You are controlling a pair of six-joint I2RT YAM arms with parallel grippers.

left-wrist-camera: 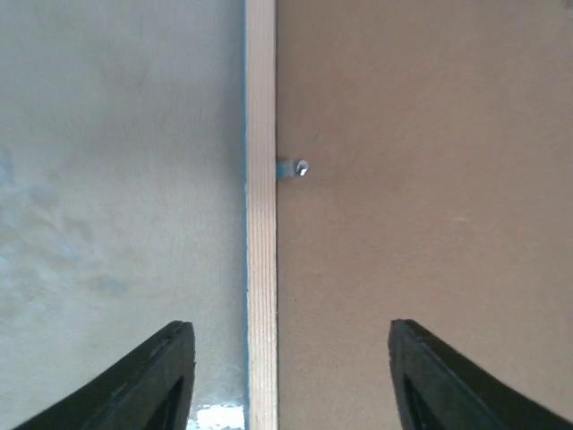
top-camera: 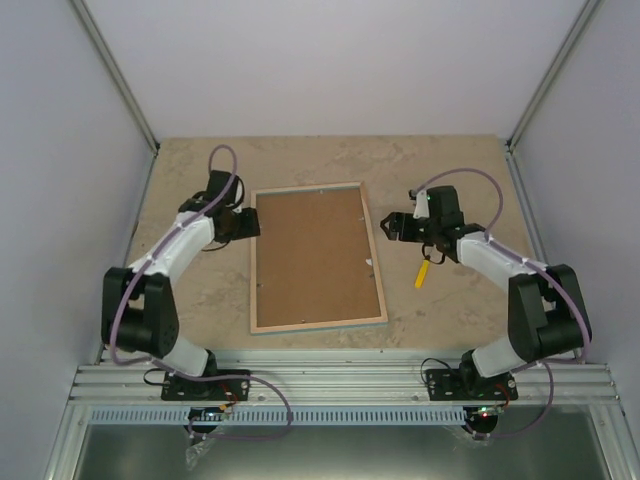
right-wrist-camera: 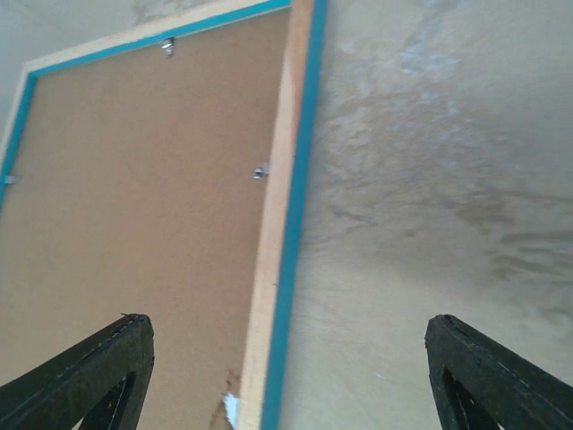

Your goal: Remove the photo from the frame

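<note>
Lying face down on the bench (top-camera: pixel 450 165), the turquoise frame (top-camera: pixel 318 257) shows its brown fibreboard back (left-wrist-camera: pixel 421 224). The left tool (top-camera: pixel 252 222) hangs spread apart astride the frame's left rail. The right tool (top-camera: pixel 386 227) gapes wide beside its right rail. The photo is hidden.

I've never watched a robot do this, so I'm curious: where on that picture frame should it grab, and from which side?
Probably a long side rail, from straight above. The frame lies flat, back up, so its thin wooden edge is the likeliest hold: one finger outside over the table, one inside over the brown backboard. The open left gripper sits astride it that way.
</note>
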